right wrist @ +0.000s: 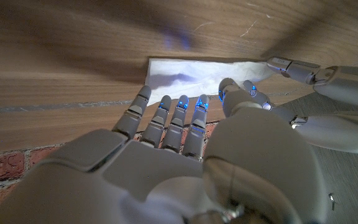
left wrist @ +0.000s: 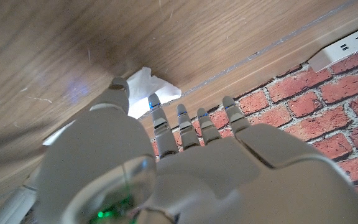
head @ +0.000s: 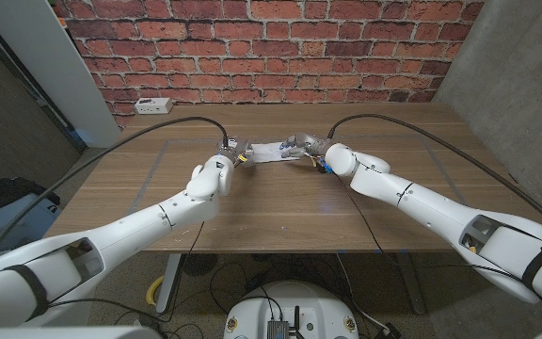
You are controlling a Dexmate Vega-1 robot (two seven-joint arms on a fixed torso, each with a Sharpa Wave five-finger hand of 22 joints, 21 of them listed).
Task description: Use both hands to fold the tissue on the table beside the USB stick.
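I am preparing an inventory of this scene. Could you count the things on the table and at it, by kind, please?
Tissue: 1
Robot hands: 2, the left hand and the right hand, one at each end of the tissue
White power strip at the table's far edge: 1
Small yellow and blue parts are attached to the robot's wrists, too small to identify, so they are not counted.
Total: 4

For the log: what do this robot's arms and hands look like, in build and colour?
Both arms are glossy white rounded shells with black bands near the shoulders and a dark cable arching to each wrist. The left hand and right hand have white backs and grey metallic segmented fingers; the right's fingers show small blue lights.
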